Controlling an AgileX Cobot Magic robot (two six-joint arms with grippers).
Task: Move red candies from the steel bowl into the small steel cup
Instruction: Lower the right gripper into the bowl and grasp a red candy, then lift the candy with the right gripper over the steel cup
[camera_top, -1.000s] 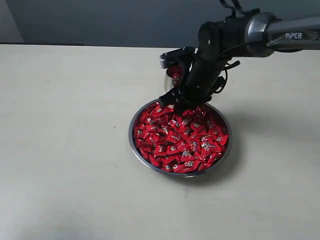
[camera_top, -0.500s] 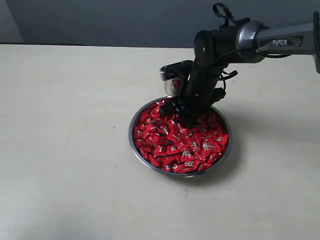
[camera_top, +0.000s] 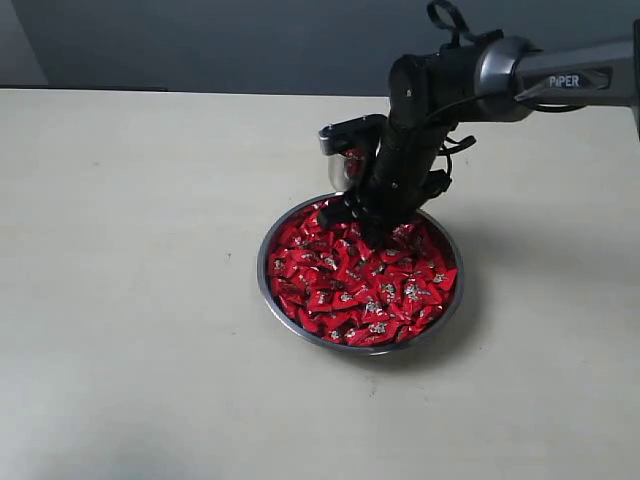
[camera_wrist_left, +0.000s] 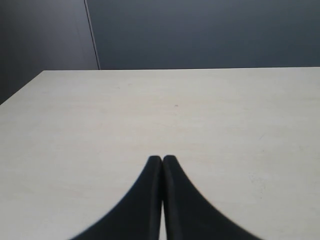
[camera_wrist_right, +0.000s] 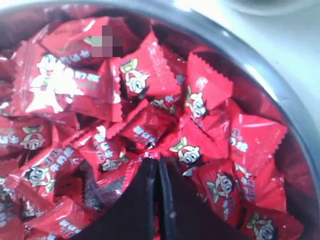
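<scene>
Many red candies (camera_wrist_right: 150, 75) ring closed right pincer (camera_wrist_right: 159, 162), grip unclear; left pincer (camera_wrist_left: 162, 159) closed, empty.

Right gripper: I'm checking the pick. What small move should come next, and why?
Probably lift the right gripper straight up a little. Its jaws are shut, tips among the red candies in the steel bowl; whether one is pinched is hidden, and a lift would show it.
</scene>
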